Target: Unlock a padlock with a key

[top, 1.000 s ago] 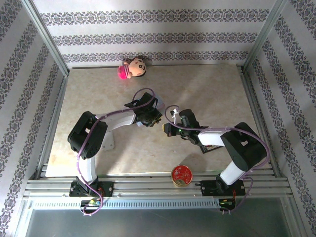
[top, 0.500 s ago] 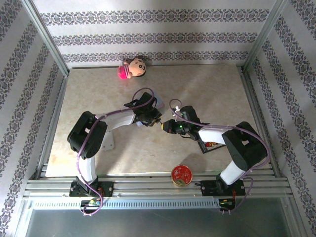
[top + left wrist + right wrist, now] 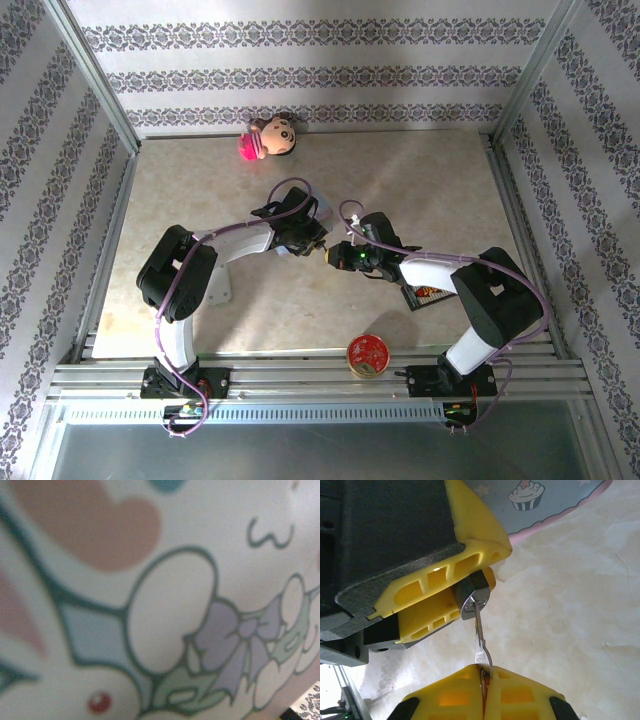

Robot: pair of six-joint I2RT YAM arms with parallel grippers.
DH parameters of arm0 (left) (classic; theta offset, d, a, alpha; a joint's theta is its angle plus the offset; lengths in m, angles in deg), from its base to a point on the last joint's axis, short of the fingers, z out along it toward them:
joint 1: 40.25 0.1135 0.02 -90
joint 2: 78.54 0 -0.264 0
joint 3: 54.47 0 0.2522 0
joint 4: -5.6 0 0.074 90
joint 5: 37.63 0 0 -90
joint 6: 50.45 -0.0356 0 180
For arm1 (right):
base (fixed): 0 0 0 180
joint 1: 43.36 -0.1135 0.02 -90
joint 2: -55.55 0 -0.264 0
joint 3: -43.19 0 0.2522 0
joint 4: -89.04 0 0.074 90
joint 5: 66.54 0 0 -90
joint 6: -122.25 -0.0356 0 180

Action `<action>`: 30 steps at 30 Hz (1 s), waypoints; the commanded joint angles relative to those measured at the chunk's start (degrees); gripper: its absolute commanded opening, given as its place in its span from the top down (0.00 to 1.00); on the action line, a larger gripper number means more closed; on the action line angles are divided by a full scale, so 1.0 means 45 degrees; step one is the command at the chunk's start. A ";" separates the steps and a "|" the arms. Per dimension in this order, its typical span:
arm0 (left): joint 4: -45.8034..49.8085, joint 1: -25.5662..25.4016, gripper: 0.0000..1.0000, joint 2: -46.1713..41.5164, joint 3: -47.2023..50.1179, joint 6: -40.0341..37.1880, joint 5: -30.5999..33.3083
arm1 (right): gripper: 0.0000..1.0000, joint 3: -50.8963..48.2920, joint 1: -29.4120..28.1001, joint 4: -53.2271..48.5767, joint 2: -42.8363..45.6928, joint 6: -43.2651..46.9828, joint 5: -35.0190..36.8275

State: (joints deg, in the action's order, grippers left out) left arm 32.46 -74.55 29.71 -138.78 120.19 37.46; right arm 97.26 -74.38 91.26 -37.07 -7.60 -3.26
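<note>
state: right jaws pinched tight on the head of the key [image 3: 480, 642]. its blade runs straight into the keyway of the padlock [image 3: 469, 600]. left jaws narrow, clamped on the padlock's dark body. the padlock sits mid-surface [image 3: 580, 620], just beside the pale blue printed box [image 3: 545, 500]. cannot tell whether it is lifted or resting. in the top view the two arms meet tip to tip.

risks, as i judge them:
- the key is thin and held by a small part of its head. a turn off the blade's axis would likely make it slip in the right jaws or bend rather than turn the lock.
- the grip on the padlock is small, so the twist could spin the body in the left jaws and the lock would just follow the key.
- any backward pull during the twist would draw the key out.
- the shackle is hidden behind the left jaws, so i can't tell if it has room to spring.

room:
- the two sets of jaws are near each other, so a wide roll risks contact.
- the box edge is close behind the left jaws.
- there is open surface to the far and right sides.
- the doll head [image 3: 270, 137], red round tin [image 3: 368, 355] and black card [image 3: 430, 293] are well apart.
</note>
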 commanded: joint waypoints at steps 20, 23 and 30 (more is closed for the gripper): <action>0.1003 -0.0835 0.94 -0.0253 0.0717 0.0534 -0.3351 | 1.00 0.1470 0.1148 0.3042 -0.0237 0.1722 -0.0640; 0.0984 -0.0747 0.95 -0.0394 0.0927 0.0614 -0.3231 | 1.00 0.1516 0.1502 0.1743 0.0233 0.2137 -0.0371; 0.1580 -0.0425 0.96 -0.0846 0.0944 0.0277 -0.2806 | 1.00 0.1529 0.2386 -0.0537 0.0621 0.2792 -0.0359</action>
State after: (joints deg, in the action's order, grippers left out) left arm 26.78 -74.36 27.39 -137.34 122.24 32.36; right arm 100.21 -68.83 84.66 -36.50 2.65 -14.08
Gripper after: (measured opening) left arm 0.303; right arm 0.040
